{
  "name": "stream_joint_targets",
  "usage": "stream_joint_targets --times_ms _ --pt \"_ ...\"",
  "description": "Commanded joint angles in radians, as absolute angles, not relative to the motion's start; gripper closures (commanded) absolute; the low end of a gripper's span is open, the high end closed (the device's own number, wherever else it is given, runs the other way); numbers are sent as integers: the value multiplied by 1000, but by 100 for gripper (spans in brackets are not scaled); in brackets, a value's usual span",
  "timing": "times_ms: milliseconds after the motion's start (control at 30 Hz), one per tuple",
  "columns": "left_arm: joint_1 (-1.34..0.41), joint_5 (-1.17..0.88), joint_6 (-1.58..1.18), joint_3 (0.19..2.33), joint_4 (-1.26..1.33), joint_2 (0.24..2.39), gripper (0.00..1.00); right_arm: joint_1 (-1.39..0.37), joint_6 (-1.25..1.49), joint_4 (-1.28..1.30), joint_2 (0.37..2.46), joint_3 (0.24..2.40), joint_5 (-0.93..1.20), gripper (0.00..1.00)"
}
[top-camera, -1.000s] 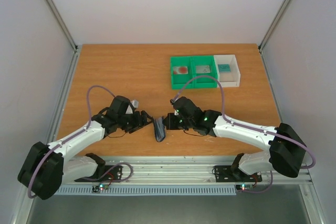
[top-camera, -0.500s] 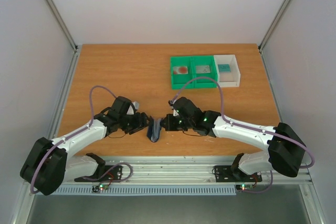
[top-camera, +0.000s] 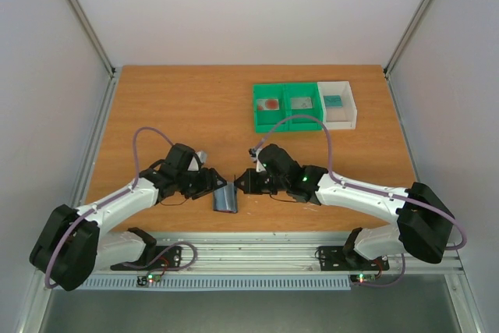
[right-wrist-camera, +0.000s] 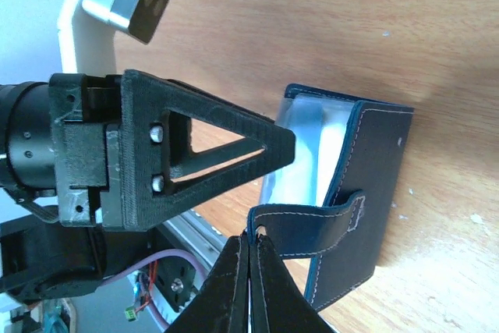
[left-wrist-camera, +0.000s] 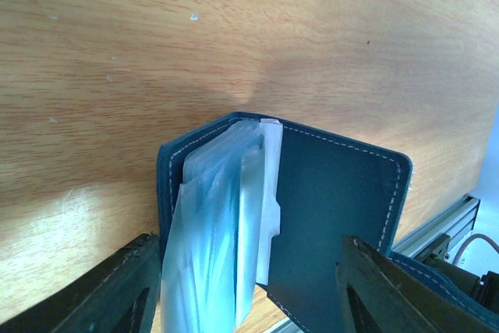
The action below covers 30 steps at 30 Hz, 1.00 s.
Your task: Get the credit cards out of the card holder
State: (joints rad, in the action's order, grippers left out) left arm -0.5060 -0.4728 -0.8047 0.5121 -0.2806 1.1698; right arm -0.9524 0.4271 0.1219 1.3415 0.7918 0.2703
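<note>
the wooden counter (top-camera: 171, 107) carries everything. the left arm (top-camera: 117, 204) and right arm (top-camera: 366, 196) reach in from the near edge and meet near its front middle. at the far right sit 2 green bins (top-camera: 257, 115) and 1 white bin (top-camera: 341, 123), each with something small and flat in it, too small to name.

the card holder (top-camera: 225, 200) is well apart from the bins, right between the 2 grippers and close to the counter's near edge. it hangs partly open, 1 navy cover (left-wrist-camera: 335, 216) swung out wide.

the right gripper (right-wrist-camera: 251, 243) is pressed together on the holder's little side tab (right-wrist-camera: 312, 220), which pins that side in place. the left gripper (left-wrist-camera: 249, 247) is spread, with 1 finger on either side of the opened holder. i cannot tell whether either finger touches it.

the move to come turns on this: the holder's open mouth faces the left gripper, and its fold lies on the far side. the clear sleeves (left-wrist-camera: 210, 216) run lengthwise toward that gripper, so a straight pull back along them looks like the way out. the left arm is the free one and sits right at the sleeves. no credit cards can be made out inside the plastic. it looks pale and cloudy, so i judge the picking out not yet begun.
</note>
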Motion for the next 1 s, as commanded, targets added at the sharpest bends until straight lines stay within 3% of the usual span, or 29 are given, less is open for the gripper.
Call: stream_joint_targets --times_ms 0,133,600,800,967 --pt "-506 -459 -790 499 -251 1180 39 -950 428 199 1333 791 214 99" --pt "-507 -461 -784 499 -253 1186 44 -945 429 335 1326 757 103 99" --pt "-508 -543 -789 509 -185 1253 75 -933 416 396 1294 641 -40 97" --pt "-508 -575 -847 458 -93 1224 71 -933 416 431 1287 642 -98 81" --pt "-508 -632 -906 446 -11 1270 83 -933 422 443 1274 650 -91 78"
